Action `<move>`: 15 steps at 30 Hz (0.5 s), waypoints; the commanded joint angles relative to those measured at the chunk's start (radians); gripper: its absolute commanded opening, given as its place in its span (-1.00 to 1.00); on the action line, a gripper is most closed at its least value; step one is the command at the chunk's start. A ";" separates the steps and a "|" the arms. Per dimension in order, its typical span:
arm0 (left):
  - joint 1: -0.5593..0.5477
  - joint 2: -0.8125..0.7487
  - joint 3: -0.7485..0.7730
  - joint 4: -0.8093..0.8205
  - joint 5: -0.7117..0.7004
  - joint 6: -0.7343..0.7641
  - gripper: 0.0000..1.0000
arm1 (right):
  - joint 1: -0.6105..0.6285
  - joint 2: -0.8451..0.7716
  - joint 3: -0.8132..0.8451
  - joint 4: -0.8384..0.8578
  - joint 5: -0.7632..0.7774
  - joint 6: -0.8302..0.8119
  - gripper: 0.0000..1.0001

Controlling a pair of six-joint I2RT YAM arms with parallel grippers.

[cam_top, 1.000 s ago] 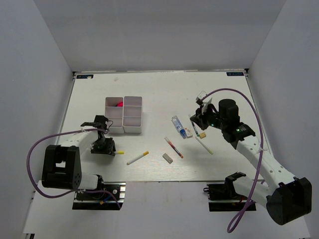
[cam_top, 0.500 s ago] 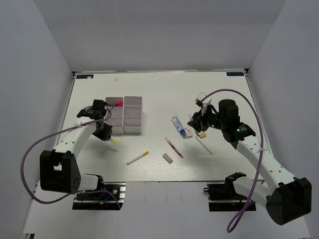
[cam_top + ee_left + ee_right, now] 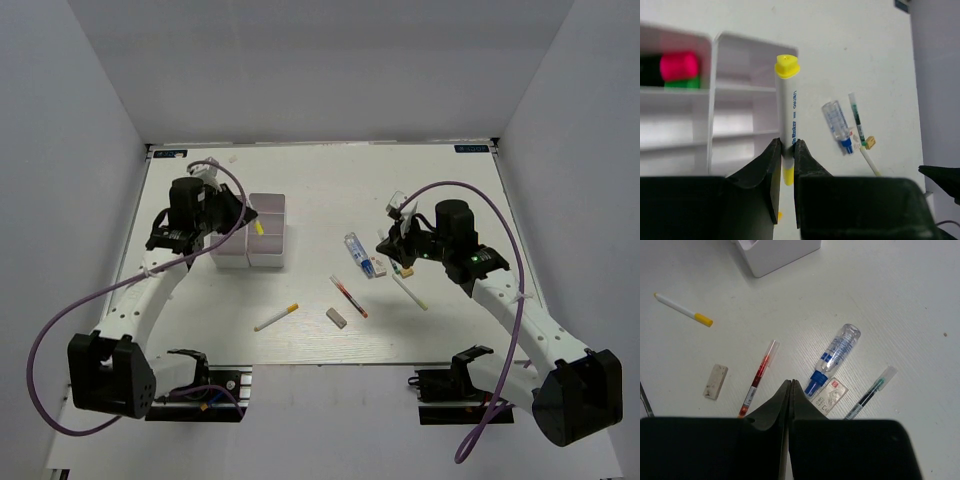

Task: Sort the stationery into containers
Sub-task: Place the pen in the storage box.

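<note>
My left gripper is shut on a white pen with yellow ends and holds it above the white organizer. In the top view that gripper is over the box. A pink highlighter and a green one lie in a far compartment. My right gripper is shut and empty, above the table between a red pen and a clear blue-capped tube. In the top view it sits right of the tube.
On the table lie a second white/yellow pen, a grey eraser, the red pen, a green pen and a beige eraser. A small printed eraser lies next to the tube's cap.
My left gripper lifted the white/yellow pen from the table in front of the organizer and carried it up and back over the box. My right gripper barely moved.
</note>
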State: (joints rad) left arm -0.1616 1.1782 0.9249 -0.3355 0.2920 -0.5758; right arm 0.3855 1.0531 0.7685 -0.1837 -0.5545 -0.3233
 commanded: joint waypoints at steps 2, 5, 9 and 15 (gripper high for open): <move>-0.007 0.027 0.020 0.349 0.116 0.166 -1.00 | -0.004 -0.002 -0.020 0.010 -0.032 -0.022 -1.00; -0.007 0.107 0.099 0.365 0.116 0.257 -1.00 | -0.004 -0.005 -0.023 0.016 -0.033 -0.022 -1.00; -0.016 0.182 0.152 0.388 0.102 0.318 -1.00 | -0.005 -0.005 -0.031 0.026 -0.038 -0.020 -1.00; -0.038 0.225 0.141 0.429 -0.048 0.376 -0.92 | -0.002 0.004 -0.031 0.035 -0.041 -0.017 -1.00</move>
State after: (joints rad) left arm -0.1905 1.4006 1.0454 0.0402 0.3183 -0.2665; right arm 0.3855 1.0538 0.7372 -0.1829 -0.5770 -0.3298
